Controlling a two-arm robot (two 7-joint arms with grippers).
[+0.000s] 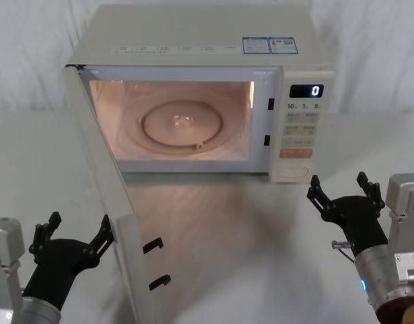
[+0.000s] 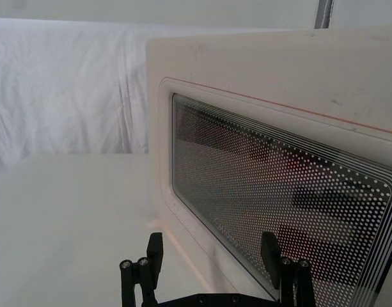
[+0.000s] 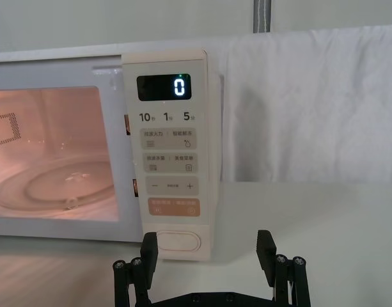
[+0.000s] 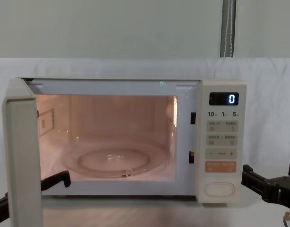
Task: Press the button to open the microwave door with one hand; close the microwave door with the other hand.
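The cream-white microwave (image 1: 193,34) stands at the back of the table, its cavity lit. The microwave door (image 1: 105,182) is swung wide open toward me on its left hinge; its dotted glass window (image 2: 279,192) faces my left wrist camera. My left gripper (image 1: 80,221) is open at the lower left, just outside the door's outer face (image 2: 247,83). On the right, the button (image 1: 292,172) sits at the bottom of the control panel. My right gripper (image 1: 338,181) hovers open a little in front of the button (image 3: 178,242), apart from it.
A glass turntable (image 1: 182,123) lies inside the cavity. The display (image 3: 164,87) reads 0. Two black latch hooks (image 1: 152,246) stick out of the door's free edge. White cloth (image 3: 311,109) hangs behind the table, and bare tabletop (image 1: 247,256) lies between the grippers.
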